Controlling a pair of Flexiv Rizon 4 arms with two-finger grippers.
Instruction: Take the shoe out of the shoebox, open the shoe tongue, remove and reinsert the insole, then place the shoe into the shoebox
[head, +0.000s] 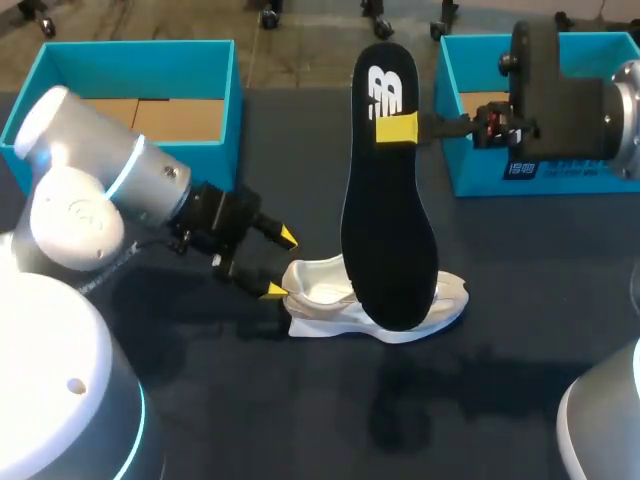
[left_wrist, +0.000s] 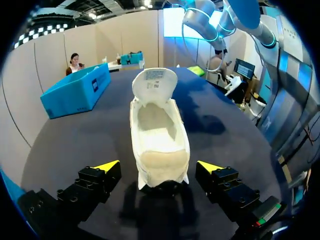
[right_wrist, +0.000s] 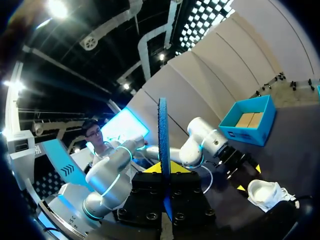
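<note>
**Risks, judged from this state**
- Table (head: 520, 300): nothing pins the shoe (head: 320, 285) to the dark top. A push from above would probably slide or roll it.
- Right shoebox (head: 470, 170): the right arm's wrist hangs over it. If the wrist drops or swings, it could clip the blue wall.
- Shoe: it lies on its sole mid-table with the tongue folded up and away. The left wrist view shows the opening bare. If the tongue flops back, it will block re-entry.
- Insole (head: 390, 240): black, out of the shoe, held upright above the forefoot. I cannot tell whether its lower end touches the shoe. It is long and gripped near the far end only, so the free end may buckle or catch on the collar.
- Right gripper (head: 396, 128): clamped on the insole, which sits edge-on between the fingers. The hold is small, so the insole could twist in the pads.
- Left gripper (head: 279, 264): the fingers are spread wide either side of the heel and not touching it, so the shoe is unbraced until they close.

**Edges and room**
- The table has an open stretch on the near side of the shoe and between the boxes.
- The left shoebox (head: 140, 60) and the right shoebox sit at the far corners, lidless and well apart from the shoe.
</note>
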